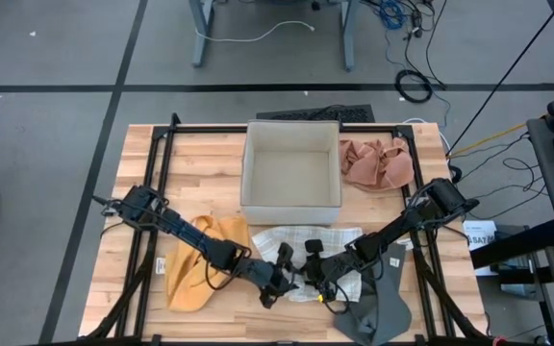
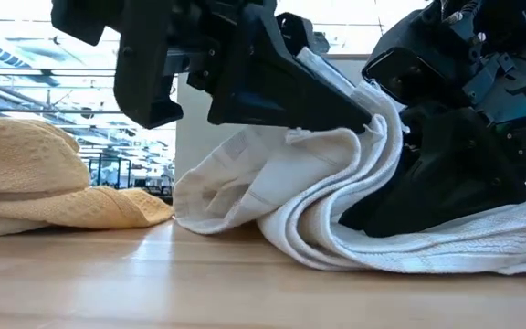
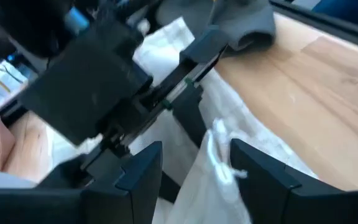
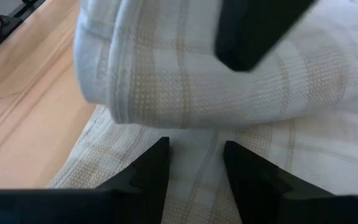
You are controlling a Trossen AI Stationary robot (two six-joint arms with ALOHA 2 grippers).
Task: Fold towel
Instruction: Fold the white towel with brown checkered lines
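Both grippers meet over the white towel [image 1: 308,252] at lower centre of the desk [image 1: 210,159] — left gripper [image 3: 194,171] spread, fold of cloth between its fingers; right gripper [image 4: 194,163] parted, flat on the weave. Crowding it: yellow towel [image 1: 198,269] left, grey cloth [image 1: 378,306] lower right, white bin [image 1: 291,168] behind, pink cloth [image 1: 377,163] upper right.

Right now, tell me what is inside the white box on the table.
From above, the white box looks empty, showing only its pale floor. Its near inner wall is hidden by the rim. The white towel lies outside, in front of it.
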